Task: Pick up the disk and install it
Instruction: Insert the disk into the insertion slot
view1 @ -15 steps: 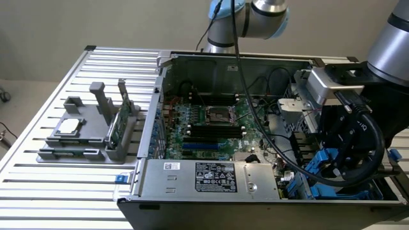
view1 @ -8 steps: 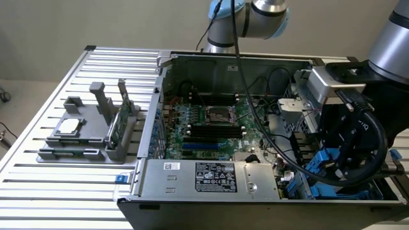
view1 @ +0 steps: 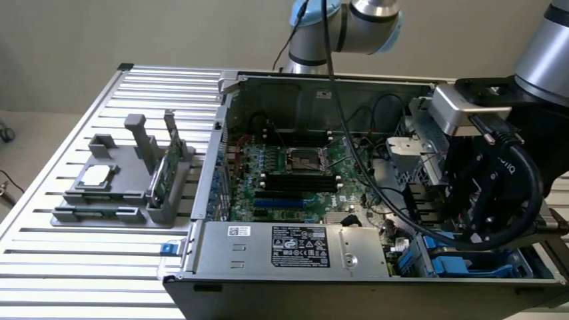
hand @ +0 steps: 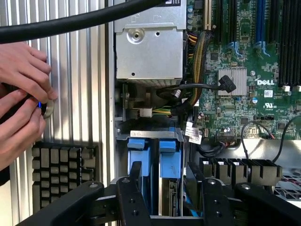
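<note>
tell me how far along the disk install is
Looks done: the disk has been picked up and now stands on edge in the drive bay at the case corner, blue rails showing. In hand: the gripper hangs right over the disk; whether it grips it, I cannot tell. Left: I can't confirm the disk is fully seated. A person's hands are beside the case.

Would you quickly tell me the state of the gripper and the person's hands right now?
Gripper: open, astride the blue carrier of the disk.
Hands: held together around a small dark object; what it is cannot be told.
</note>
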{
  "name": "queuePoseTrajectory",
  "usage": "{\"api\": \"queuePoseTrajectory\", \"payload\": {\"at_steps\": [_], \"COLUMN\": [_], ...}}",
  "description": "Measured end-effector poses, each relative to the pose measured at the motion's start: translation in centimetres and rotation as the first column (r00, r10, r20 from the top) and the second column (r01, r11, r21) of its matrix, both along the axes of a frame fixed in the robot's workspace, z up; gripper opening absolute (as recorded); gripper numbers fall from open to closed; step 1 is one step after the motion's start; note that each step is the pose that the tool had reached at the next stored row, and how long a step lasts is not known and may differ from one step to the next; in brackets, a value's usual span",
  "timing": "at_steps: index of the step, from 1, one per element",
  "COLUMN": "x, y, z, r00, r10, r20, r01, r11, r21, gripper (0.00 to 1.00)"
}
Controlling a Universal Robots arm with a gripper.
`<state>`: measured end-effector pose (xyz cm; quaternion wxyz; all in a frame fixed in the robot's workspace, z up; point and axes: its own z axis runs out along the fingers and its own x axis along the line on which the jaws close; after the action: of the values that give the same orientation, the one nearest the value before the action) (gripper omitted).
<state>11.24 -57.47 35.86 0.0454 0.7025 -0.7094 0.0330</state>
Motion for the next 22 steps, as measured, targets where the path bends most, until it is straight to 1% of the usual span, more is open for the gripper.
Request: {"api": "queuePoseTrajectory", "payload": {"at_steps": [2,8,9,10,11,12,13,14,15,16,17,18,22], "x": [0.2,1.2,1.3,1.4,1.5,1.6,1.7,1.7,1.8,1.9,1.9,2.0,2.2], "y": [0.05,0.15,0.18,0.21,0.24,0.29,0.35,0.42,0.48,0.53,0.57,0.61,0.67], "z": [0.18,0.18,0.18,0.18,0.18,0.16,0.12,0.03,-0.09,-0.25,-0.43,-0.61,-1.34], "r00": [1.0,1.0,1.0,1.0,1.0,0.9999,0.9999,0.9999,0.9999,0.9998,0.9998,0.9997,0.9995], "r10": [0.0,0.006,0.007,0.008,0.01,0.011,0.013,0.015,0.017,0.019,0.021,0.024,0.031], "r20": [0.0,0.0,0.0001,0.0,0.0,0.0,0.0,-0.0001,0.0,-0.0001,-0.0001,-0.0002,-0.0003], "r01": [0.0,-0.006,-0.007,-0.008,-0.01,-0.011,-0.013,-0.015,-0.017,-0.019,-0.021,-0.024,-0.031], "r11": [1.0,1.0,1.0,1.0,1.0,0.9999,0.9999,0.9999,0.9999,0.9998,0.9998,0.9997,0.9994], "r21": [0.0001,0.0001,0.0001,0.0002,-0.0001,-0.0006,-0.0014,-0.0022,-0.0032,-0.0047,-0.0068,-0.0088,-0.0153], "gripper": [0.51,0.51,0.49,0.42,0.42,0.3,0.3,0.24,0.24,0.18,0.18,0.12,0.12]}}
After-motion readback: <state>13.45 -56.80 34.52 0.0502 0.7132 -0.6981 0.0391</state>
